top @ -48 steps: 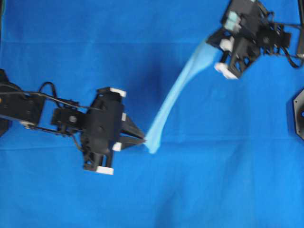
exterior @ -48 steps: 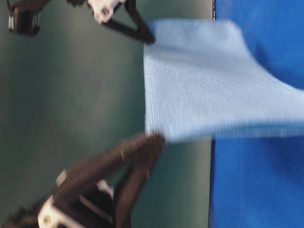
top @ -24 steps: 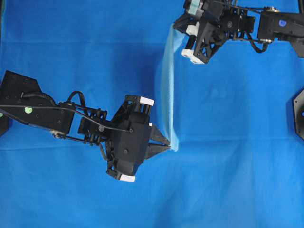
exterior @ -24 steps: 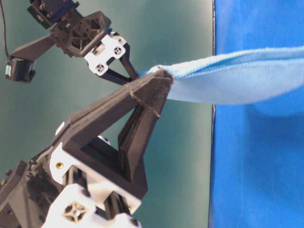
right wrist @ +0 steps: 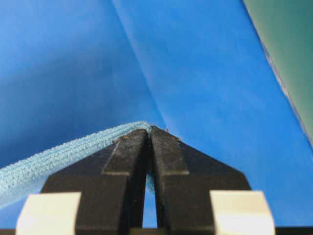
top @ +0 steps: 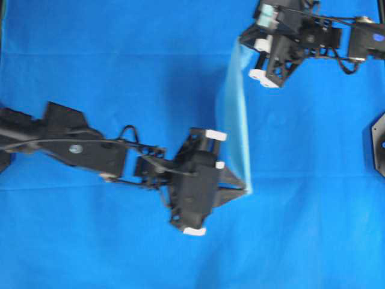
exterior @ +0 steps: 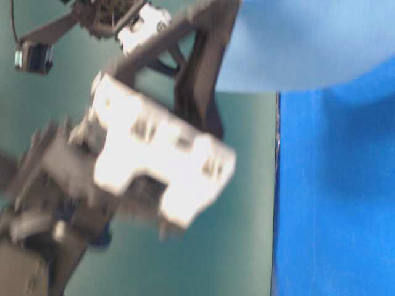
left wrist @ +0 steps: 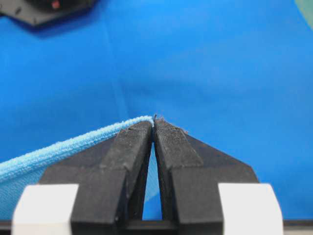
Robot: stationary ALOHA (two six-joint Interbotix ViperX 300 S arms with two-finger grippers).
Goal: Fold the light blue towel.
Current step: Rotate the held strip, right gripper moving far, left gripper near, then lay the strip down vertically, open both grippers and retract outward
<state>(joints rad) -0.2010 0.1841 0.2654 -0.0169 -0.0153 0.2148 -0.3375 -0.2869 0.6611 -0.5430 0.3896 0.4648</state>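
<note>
Light blue towel [top: 236, 114], a thin, pale sky-blue square of soft cloth with a stitched edge, hangs in the air above the big deep-blue sheet [top: 90, 60] that covers the table. From overhead it looks like a narrow strip stretched between the two claws, so it seems to hang nearly straight down. In the table-level view it fills the top right corner [exterior: 308, 43], with the rest of that picture blurred.

The left claw [top: 245, 190], black with white pads, is pinched tight on one top corner of the towel. Its wrist view shows the two black fingers [left wrist: 128, 147] pressed together with the stitched edge [left wrist: 63, 149] caught between them. The right claw [top: 242, 41] is pinched on the other top corner, and its own view shows the towel edge [right wrist: 73, 149] squeezed between its tips.

I think the step in hand is holding the towel up by two corners, ready to lay it down in half. The next move would call for both claws to keep their squeeze, go down together, and let the bottom edge touch the sheet first. Then they would carry the top edge over so it lands on the bottom edge, keeping the same gap between them so the towel stays flat.

No boxes, bowls or baskets show in any view, so nothing is inside anything.
</note>
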